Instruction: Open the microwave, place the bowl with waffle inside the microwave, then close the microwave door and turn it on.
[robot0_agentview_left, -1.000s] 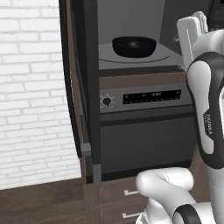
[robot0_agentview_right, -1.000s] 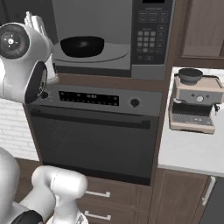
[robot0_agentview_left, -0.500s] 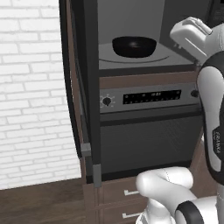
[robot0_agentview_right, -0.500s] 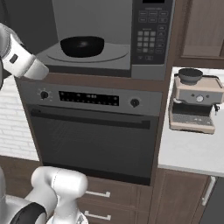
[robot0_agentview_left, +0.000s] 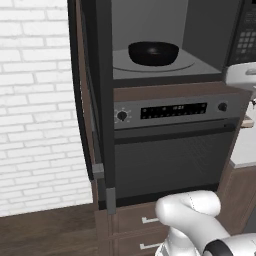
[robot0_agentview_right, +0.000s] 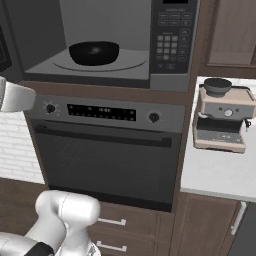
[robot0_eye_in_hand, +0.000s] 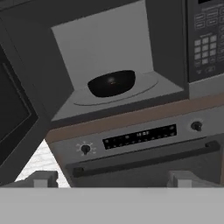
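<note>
The gripper has its jaws spread wide, holding and touching nothing. One bowl sits on the turntable inside the microwave, whose door stands swung open to the left. The right base view adds one coffee machine on the counter, beside the oven

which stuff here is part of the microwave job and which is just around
Part of the job:
- microwave
- bowl on the turntable
- microwave door, swung open
- gripper, open

Just around:
- oven
- coffee machine
- drawers
</note>
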